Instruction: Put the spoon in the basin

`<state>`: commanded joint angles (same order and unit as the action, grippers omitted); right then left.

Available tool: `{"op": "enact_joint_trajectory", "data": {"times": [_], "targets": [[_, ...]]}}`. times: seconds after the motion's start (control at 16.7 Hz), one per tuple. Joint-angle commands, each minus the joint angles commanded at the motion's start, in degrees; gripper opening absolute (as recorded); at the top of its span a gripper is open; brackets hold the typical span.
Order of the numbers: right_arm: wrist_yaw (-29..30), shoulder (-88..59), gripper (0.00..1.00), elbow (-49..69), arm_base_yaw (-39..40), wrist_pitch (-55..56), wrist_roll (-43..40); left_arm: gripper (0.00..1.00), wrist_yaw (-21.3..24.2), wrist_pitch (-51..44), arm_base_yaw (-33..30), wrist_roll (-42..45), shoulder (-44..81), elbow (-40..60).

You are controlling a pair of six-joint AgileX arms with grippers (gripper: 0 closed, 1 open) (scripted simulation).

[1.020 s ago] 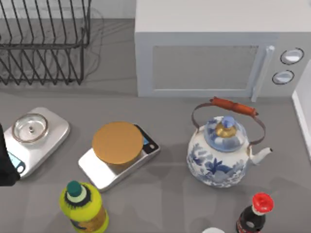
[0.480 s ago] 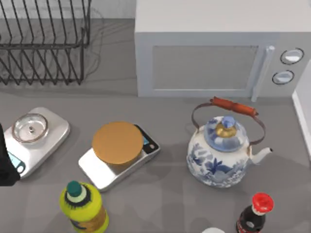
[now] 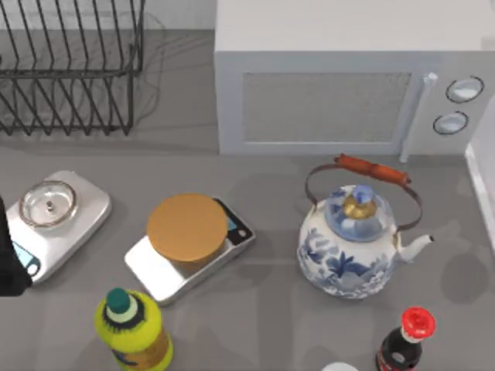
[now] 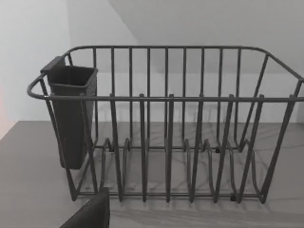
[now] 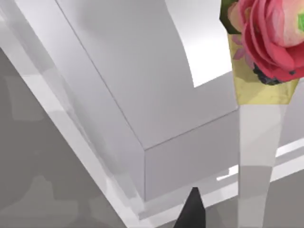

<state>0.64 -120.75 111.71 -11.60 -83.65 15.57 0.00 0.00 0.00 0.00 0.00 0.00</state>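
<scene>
The spoon and the basin are out of view. My left arm [image 3: 8, 259] sits as a dark shape at the table's left edge, beside a silver scale. A dark part of the left gripper [image 4: 90, 214] pokes into the left wrist view, facing a wire dish rack [image 4: 166, 142] that has a dark cutlery cup [image 4: 71, 118] hooked on one end. A dark tip of the right gripper [image 5: 191, 211] shows in the right wrist view, close to a white box [image 5: 142, 95].
On the table stand a microwave [image 3: 340, 85], a blue-and-white teapot [image 3: 352, 247], a scale with an orange disc [image 3: 187, 228], a silver scale with a glass dish [image 3: 50, 209], a yellow bottle [image 3: 130, 328] and a red-capped bottle [image 3: 406, 340]. A pink flower in a vase [image 5: 266, 47] is near the right gripper.
Faint shadows on the right part of the table have shifted. No object has moved and the left arm is still.
</scene>
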Motion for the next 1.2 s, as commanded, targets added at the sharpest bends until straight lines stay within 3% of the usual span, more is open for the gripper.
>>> {"op": "enact_joint_trajectory", "data": {"times": [0.3,0.54,0.78,1.2], "targets": [[0.1,-20.0,0.0,30.6,1.2,-8.2,1.3,1.0,0.0,0.0,0.0,0.0,0.0,0.0],[0.1,-31.1,0.0,47.2,2.0,-12.3,2.0,1.0,0.0,0.0,0.0,0.0,0.0,0.0],[0.2,-36.2,0.0,54.3,2.5,-13.9,2.3,1.0,0.0,0.0,0.0,0.0,0.0,0.0],[0.1,-36.0,0.0,53.6,2.1,-13.0,2.4,1.0,0.0,0.0,0.0,0.0,0.0,0.0]]}}
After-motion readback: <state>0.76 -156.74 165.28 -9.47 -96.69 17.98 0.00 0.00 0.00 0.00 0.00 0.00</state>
